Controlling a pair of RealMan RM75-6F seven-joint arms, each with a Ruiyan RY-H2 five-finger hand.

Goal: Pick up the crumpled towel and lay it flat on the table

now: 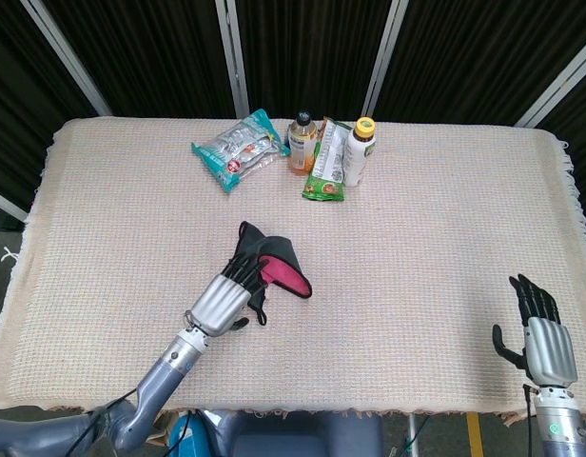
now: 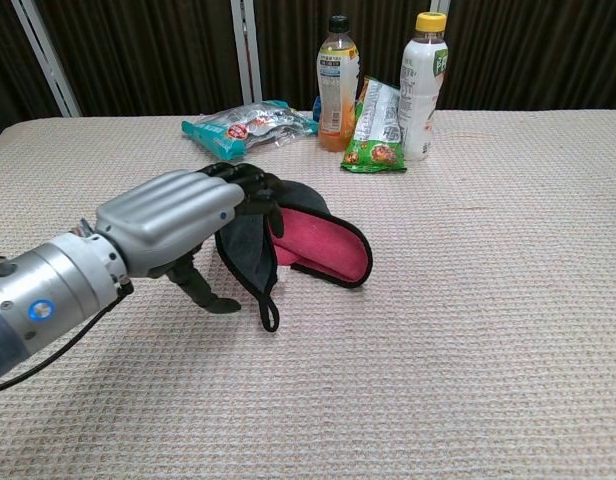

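While labels blur, left hand (image 2: 183,215) on towel (image 2: 318,245)

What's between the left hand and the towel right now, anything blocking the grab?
Nothing visible. The left hand is already at the crumpled towel, fingers over its left edge, with no object between them. The bottles and snack packets sit at the far edge, well clear. Bare table lies around the towel for spreading it.
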